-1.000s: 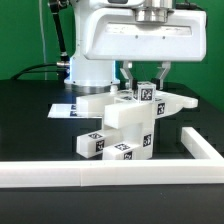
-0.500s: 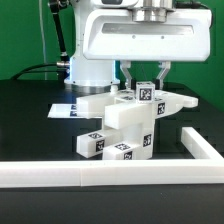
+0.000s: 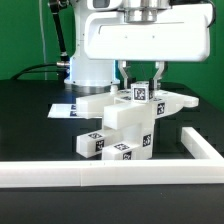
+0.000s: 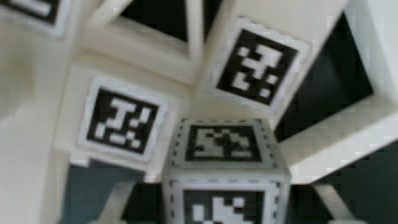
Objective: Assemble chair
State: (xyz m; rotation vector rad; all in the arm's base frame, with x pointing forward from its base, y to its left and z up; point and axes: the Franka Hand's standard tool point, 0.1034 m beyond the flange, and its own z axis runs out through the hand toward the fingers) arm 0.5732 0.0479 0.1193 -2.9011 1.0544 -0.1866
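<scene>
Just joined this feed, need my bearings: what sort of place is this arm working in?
Probably a lab robot test bench: a black table fenced by a white border rail, tagged white chair parts, and a flat marker board.

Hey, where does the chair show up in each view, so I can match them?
Exterior view: chair at centre, under the gripper.
Wrist view: chair fills the picture, close up.
Shared landmark: its square tags.

A green backdrop (image 3: 20, 40) stands behind a black table (image 3: 30, 130) edged by a white border rail (image 3: 100, 176).
</scene>
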